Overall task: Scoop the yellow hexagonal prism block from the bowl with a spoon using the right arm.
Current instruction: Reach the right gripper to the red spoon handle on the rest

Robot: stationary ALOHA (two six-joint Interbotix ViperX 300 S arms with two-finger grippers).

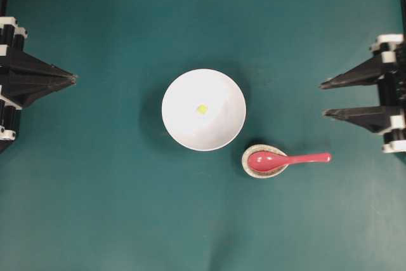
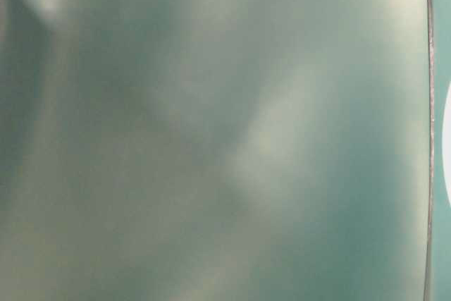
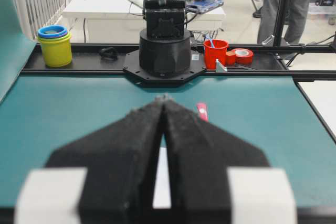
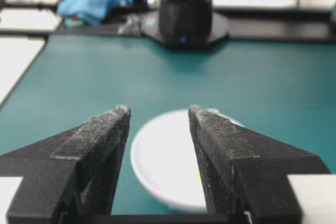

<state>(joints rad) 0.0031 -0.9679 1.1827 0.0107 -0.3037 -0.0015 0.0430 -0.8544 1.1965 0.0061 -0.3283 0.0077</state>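
You have a big round white bowl [image 1: 203,110] sitting in the middle of the dark green table [image 1: 101,207]. Inside it, close to the middle, lies the tiny bright yellow block [image 1: 202,109]. It sits alone on the white bottom, touching nothing else.

Just beside the bowl, on its lower right side in the view from above, there is a small speckled egg-shaped dish [image 1: 264,160]. Your red-pink spoon [image 1: 288,159] rests there. Its oval scoop lies in the dish and its short straight handle sticks out toward the right side of the table.

Your right gripper [image 1: 322,98] is moving at the right edge, well away from the spoon and the bowl. Its two black pointed fingers stand wide apart and hold nothing. From its own camera you can see the white bowl between the fingers [image 4: 100,129], farther out on the table.

Your left gripper [image 1: 73,79] waits at the left edge, also far from the bowl. Its fingers are pressed together at the tips and hold nothing.

The low side camera shows only a blurry green haze.
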